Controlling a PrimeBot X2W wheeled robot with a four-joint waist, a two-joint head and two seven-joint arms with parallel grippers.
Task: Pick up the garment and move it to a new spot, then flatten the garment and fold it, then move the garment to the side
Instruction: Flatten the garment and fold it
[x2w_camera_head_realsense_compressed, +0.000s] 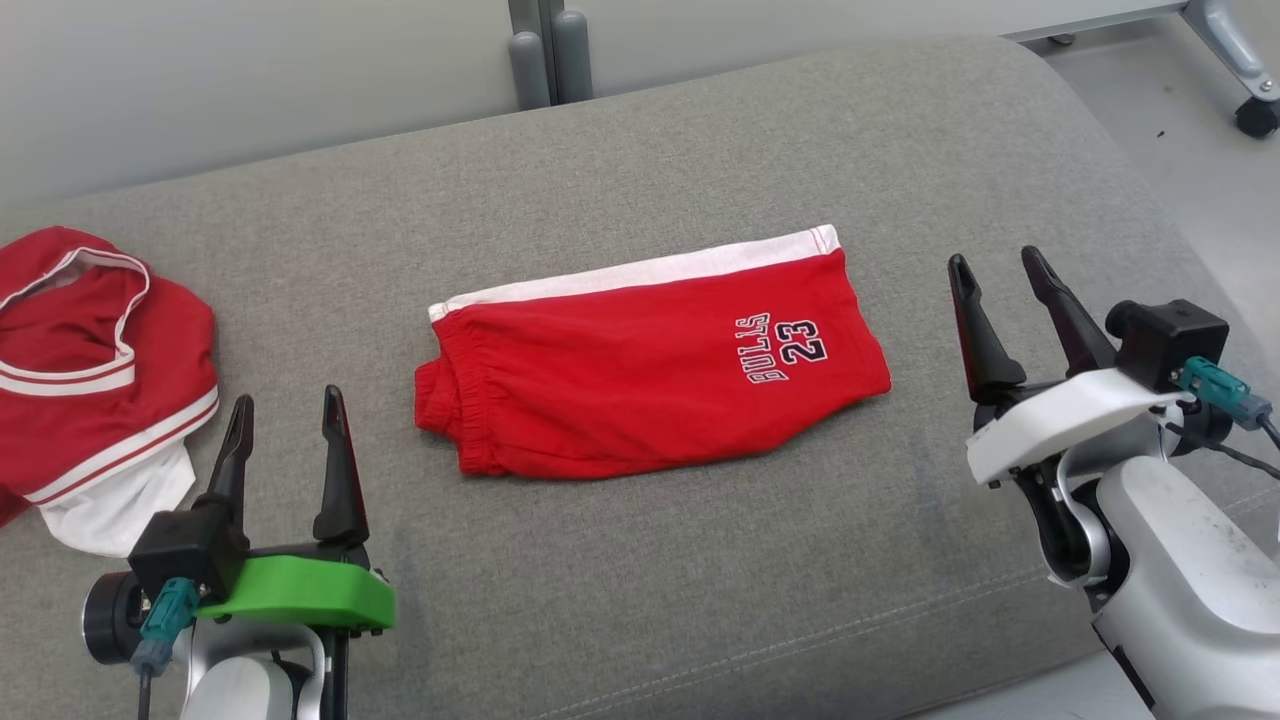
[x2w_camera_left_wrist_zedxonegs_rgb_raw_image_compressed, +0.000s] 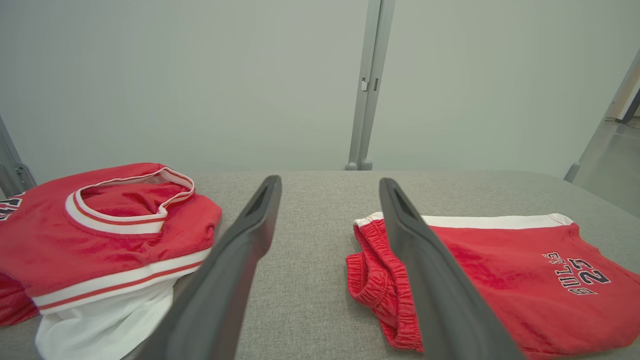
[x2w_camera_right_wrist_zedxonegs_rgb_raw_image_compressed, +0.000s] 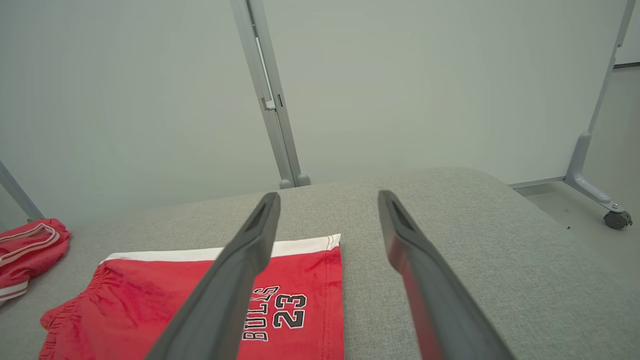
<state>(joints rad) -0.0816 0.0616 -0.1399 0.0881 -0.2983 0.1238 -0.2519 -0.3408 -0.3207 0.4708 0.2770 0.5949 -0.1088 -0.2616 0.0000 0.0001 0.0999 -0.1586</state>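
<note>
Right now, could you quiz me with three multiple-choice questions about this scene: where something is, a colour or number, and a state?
1. Where do the red shorts lie?
A. on the floor
B. middle of the grey cushion
C. on a chair
2. Which number is printed on them?
A. 23
B. 32
C. 45
3. How are the left gripper and right gripper?
A. both shut
B. gripping cloth
C. both open, empty
Key: 1 B, grey fabric surrounds them; 2 A, beside BULLS; 3 C, fingers spread, nothing between.

There's the left claw (x2w_camera_head_realsense_compressed: 288, 398), long dark fingers (x2w_camera_head_realsense_compressed: 338, 470) on a bright green mount (x2w_camera_head_realsense_compressed: 300, 590); the right claw (x2w_camera_head_realsense_compressed: 995, 257) sits on a white mount (x2w_camera_head_realsense_compressed: 1070, 415), teal connectors (x2w_camera_head_realsense_compressed: 1210, 380) on both, scuffed pale-grey forearm (x2w_camera_head_realsense_compressed: 1190, 560) behind.
</note>
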